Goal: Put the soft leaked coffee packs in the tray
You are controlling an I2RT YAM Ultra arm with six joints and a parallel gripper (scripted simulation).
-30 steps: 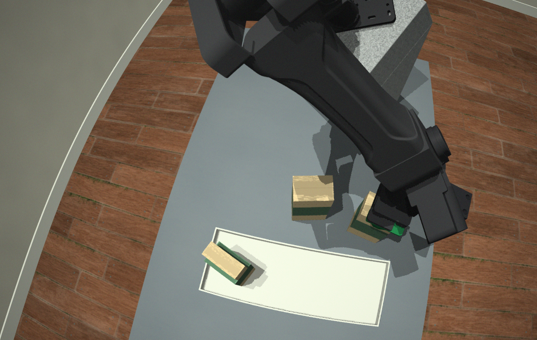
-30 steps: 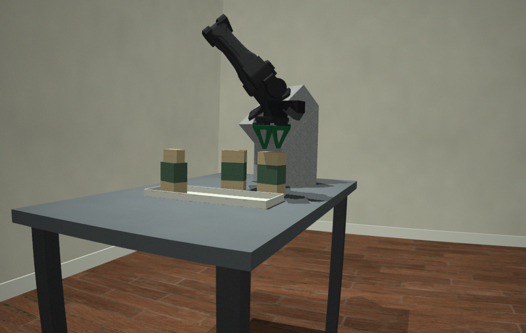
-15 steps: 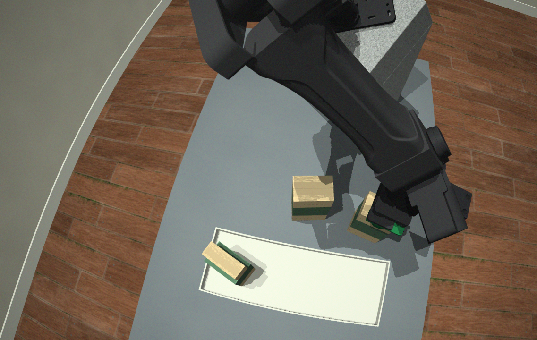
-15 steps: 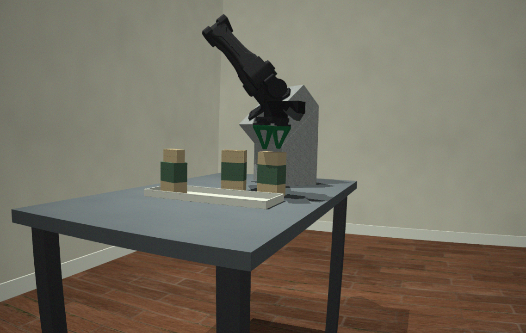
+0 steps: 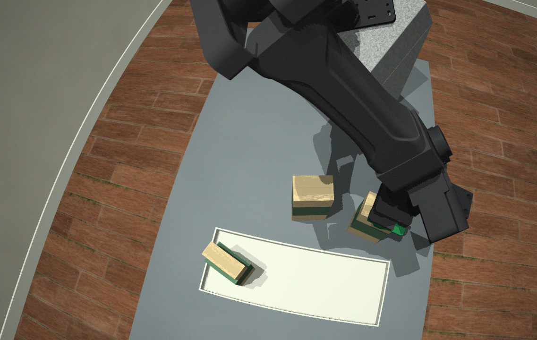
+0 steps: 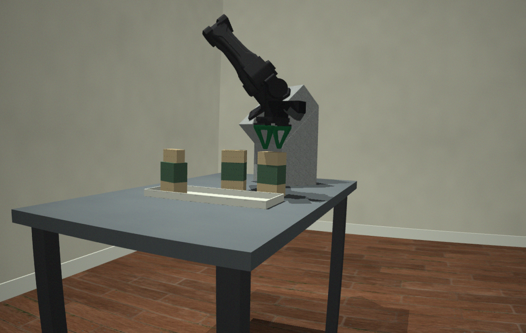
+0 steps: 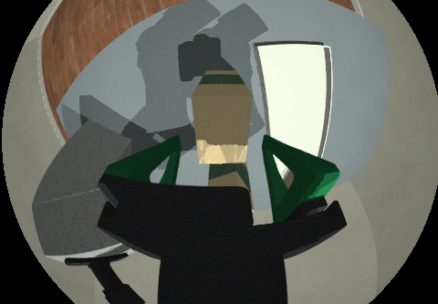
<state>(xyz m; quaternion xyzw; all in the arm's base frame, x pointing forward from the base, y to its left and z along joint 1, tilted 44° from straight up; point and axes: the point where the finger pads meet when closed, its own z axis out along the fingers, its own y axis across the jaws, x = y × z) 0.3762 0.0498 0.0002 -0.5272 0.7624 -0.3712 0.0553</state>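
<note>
Three tan coffee packs with green bands stand upright. One pack (image 5: 225, 262) (image 6: 173, 170) stands inside the white tray (image 5: 300, 279) (image 6: 215, 196) at its left end. A second pack (image 5: 312, 197) (image 6: 233, 169) stands on the table behind the tray. The third pack (image 5: 365, 219) (image 6: 271, 171) (image 7: 222, 124) stands near the table's right edge, partly hidden by the arm. My gripper (image 6: 272, 138) (image 7: 222, 171) with green fingers is open and empty, hanging just above the third pack, its fingers apart from it.
A grey granite pedestal (image 6: 298, 140) holding the arm's base stands at the back of the table, close behind the packs. The table's right edge (image 5: 429, 262) runs just beside the third pack.
</note>
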